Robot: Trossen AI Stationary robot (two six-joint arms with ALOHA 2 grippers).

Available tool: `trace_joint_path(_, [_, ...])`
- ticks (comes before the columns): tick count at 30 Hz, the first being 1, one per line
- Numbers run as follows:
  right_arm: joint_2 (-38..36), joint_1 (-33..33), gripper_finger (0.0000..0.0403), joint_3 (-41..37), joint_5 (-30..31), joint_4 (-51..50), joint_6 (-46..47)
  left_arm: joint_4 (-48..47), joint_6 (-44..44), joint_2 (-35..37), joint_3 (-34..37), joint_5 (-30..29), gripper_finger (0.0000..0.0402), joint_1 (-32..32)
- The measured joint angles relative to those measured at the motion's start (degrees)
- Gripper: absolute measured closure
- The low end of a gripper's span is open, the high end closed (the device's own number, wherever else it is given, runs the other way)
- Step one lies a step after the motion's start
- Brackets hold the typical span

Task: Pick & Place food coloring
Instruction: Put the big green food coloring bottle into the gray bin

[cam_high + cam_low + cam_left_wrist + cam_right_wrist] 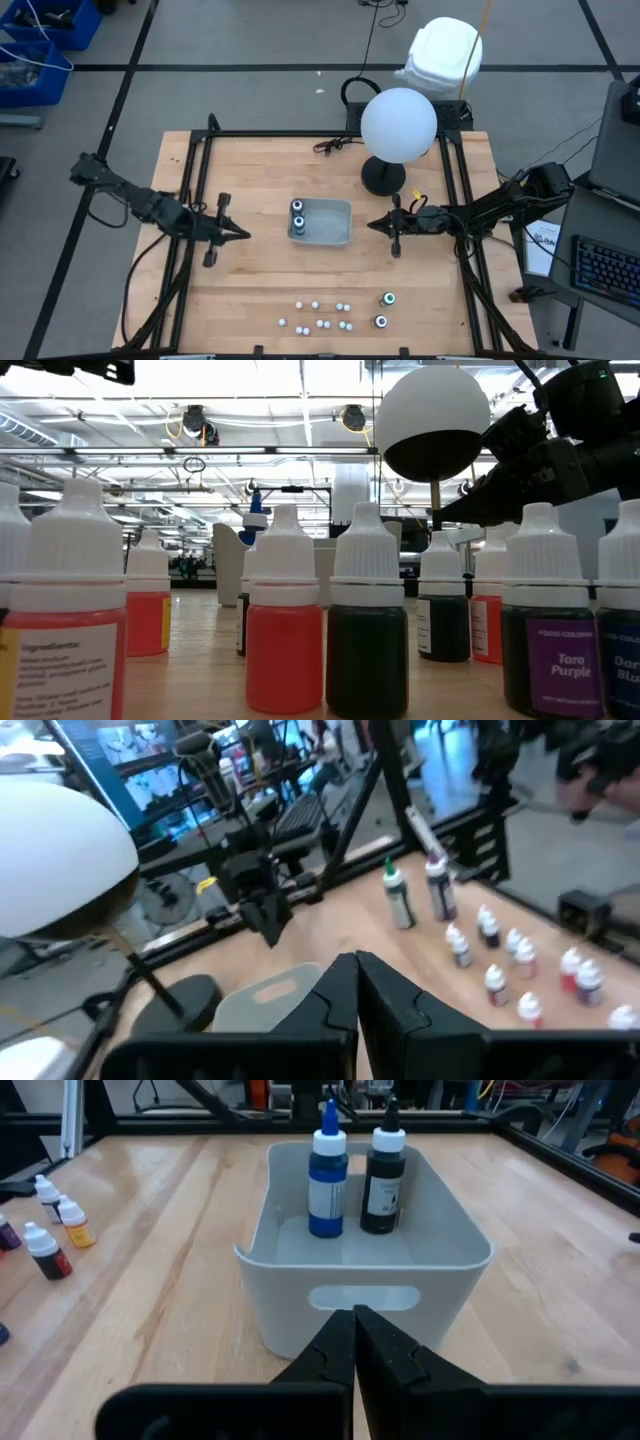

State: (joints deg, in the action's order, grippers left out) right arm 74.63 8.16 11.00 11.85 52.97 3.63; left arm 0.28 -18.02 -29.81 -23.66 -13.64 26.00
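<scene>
A row of white-capped dropper bottles (285, 615) is seen upright on the wooden table (200, 660): red, dark green (367, 615) and purple-labelled (548, 625) ones. A white globe lamp (432, 422) is seen behind, beside a dark arm (560, 450).

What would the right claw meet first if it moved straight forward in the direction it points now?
Most likely the near wall of the grey bin. The shut right claw points at that wall, with bare table between them. Two bottles stand inside the bin, behind the wall.
</scene>
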Motion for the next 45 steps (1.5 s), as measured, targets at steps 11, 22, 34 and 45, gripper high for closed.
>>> trace_joint_path(11, [0.0,0.02,0.0403,0.0,0.06,2.88,-1.48,1.82,3.18,1.57,3.42,16.09,0.0398,-16.66])
trace_joint_path(22, [0.0,0.02,0.0403,0.0,0.05,2.16,-1.74,4.02,6.73,8.64,9.68,20.87,0.0399,-21.94])
trace_joint_path(34, [0.0,0.02,0.0403,0.0,0.06,2.05,0.15,2.88,9.61,19.6,18.08,19.01,0.04,-21.85])
trace_joint_path(45, [0.0,0.02,0.0403,0.0,0.07,2.53,-0.58,3.11,10.76,20.8,23.08,17.01,0.04,-21.85])
